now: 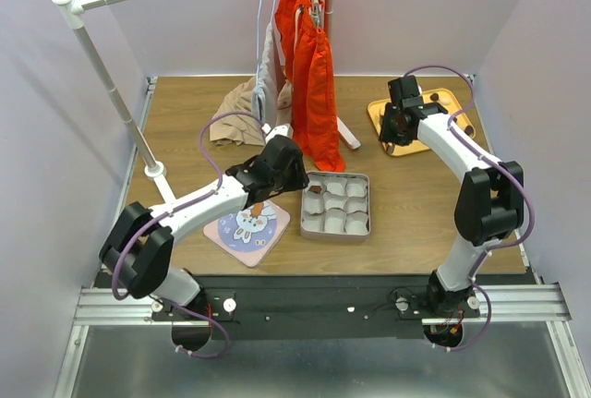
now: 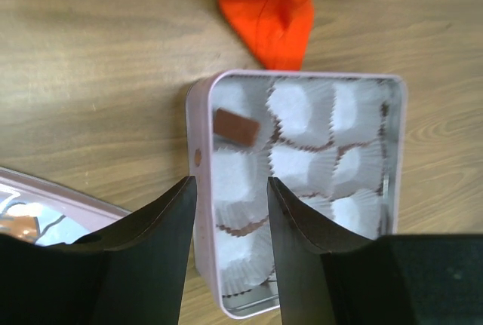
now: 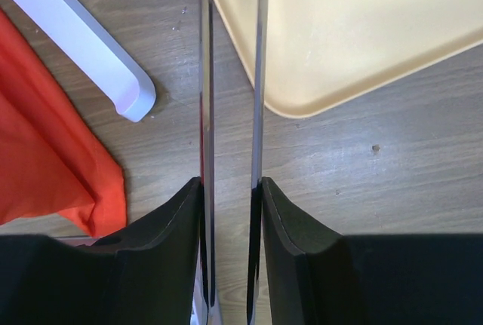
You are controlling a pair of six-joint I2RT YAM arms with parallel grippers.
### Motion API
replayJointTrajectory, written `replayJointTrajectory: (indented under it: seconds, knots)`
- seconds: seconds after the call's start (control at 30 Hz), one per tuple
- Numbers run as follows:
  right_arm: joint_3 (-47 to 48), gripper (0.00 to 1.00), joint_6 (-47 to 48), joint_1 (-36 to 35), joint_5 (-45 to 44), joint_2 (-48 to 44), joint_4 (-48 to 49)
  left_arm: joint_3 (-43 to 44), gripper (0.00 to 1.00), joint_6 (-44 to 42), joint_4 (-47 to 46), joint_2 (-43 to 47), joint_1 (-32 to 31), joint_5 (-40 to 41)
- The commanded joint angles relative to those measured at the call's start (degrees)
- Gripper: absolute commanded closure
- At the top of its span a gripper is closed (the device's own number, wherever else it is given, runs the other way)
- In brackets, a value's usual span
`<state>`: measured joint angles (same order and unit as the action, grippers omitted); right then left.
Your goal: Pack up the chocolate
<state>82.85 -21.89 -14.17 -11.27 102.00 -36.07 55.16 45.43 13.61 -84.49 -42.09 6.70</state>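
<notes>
One dark brown piece of chocolate (image 2: pixel 236 127) lies in a corner paper cup of the pink tin (image 2: pixel 198 129), which is lined with white paper cups (image 2: pixel 302 110). My left gripper (image 2: pixel 232 183) hovers just above the tin's (image 1: pixel 362 179) back-left corner, open, with nothing between its fingers. My right gripper (image 3: pixel 232 182) is shut on a pair of metal tongs (image 3: pixel 207 114), whose two blades run forward from between the fingers. In the top view this gripper (image 1: pixel 392 127) sits at the left edge of the gold tray (image 1: pixel 443 101). Other chocolate lies on the gold tray.
The tin's lid (image 1: pixel 247 226), with a rabbit picture, lies left of the tin under my left arm. Orange clothes (image 1: pixel 314 84) hang from a white rack (image 1: pixel 102 75) at the back; its white foot (image 3: pixel 90 38) and orange cloth (image 3: pixel 45 167) lie left of the tongs.
</notes>
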Motion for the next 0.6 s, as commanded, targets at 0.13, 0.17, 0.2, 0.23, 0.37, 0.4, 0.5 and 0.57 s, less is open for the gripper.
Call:
replayJointTrajectory:
  seconds: [0.13, 0.17, 0.2, 0.23, 0.37, 0.4, 0.5, 0.57]
  knots:
    - [0.0, 0.76, 0.4, 0.3, -1.3, -2.1, 1.0, 5.3, 0.49, -2.4, 6.3, 7.6, -0.5, 9.4]
    - [-0.1, 0.76, 0.4, 0.2, -1.6, -2.8, 1.0, 5.7, 0.49, -2.6, 6.7, 9.6, -0.6, 10.2]
    - [-0.3, 0.77, 0.4, 0.2, -1.7, -4.3, 0.9, 6.1, 0.5, -2.9, 7.6, 10.6, -0.5, 10.9]
    - [-0.5, 0.77, 0.4, 0.2, -1.8, -5.5, 0.9, 6.4, 0.5, -3.5, 8.0, 11.4, -0.6, 12.4]
    - [-2.9, 0.77, 0.1, 0.3, -1.7, -11.9, 0.3, 7.9, 0.49, -4.8, 9.8, 14.1, -0.4, 14.7]
    - [-3.4, 0.77, 0.0, 0.3, -1.4, -14.7, -0.2, 7.9, 0.49, -5.0, 9.9, 14.3, -0.3, 14.9]
    - [-5.5, 0.77, -0.4, 0.3, 0.4, -18.8, -3.7, 8.1, 0.49, -5.9, 10.3, 14.2, 0.2, 15.0]
    - [-6.8, 0.77, -0.9, 0.2, 4.0, -23.5, -5.5, 8.4, 0.49, -6.3, 10.6, 13.9, 0.6, 15.2]
